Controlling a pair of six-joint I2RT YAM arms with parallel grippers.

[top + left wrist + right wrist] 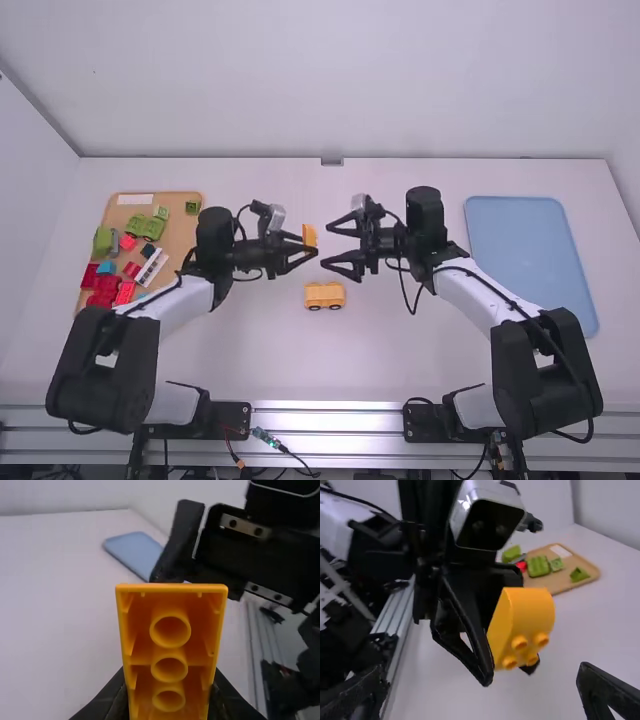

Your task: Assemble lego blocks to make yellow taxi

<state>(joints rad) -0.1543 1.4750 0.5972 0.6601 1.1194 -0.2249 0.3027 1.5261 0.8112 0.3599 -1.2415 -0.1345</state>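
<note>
1. Nearest me, the base (324,296) sits on the table (400,350) on its wheels, its long side running from 9 to 3 o'clock, with 12 o'clock pointing away from the arm mounts.
2. Just beyond it, the left gripper (309,246) has the block (309,235) clamped between its fingers, raised clear of the table. From those fingers, the base lies lower down, at about 5 o'clock.
3. The block looks stood on end, long axis roughly up and down. Its studs face the right arm, towards 3 o'clock; its hollow underside faces back along the left arm, towards 9.
4. The right gripper (324,246) hangs at about 4 o'clock from the block, just beside it, fingers spread wide and empty. So the block lies at about 10 o'clock from it; the left arm is nearer, being the one holding it.
5. I'd guess a handover or regrip is next: the hollow side has to face down before the block can press onto the base. A skewed grip could twist it.
6. Farther off, the board (182,228) of spare blocks (148,228) lies at 9 o'clock, and the blue tray (530,250) at 3.
</note>
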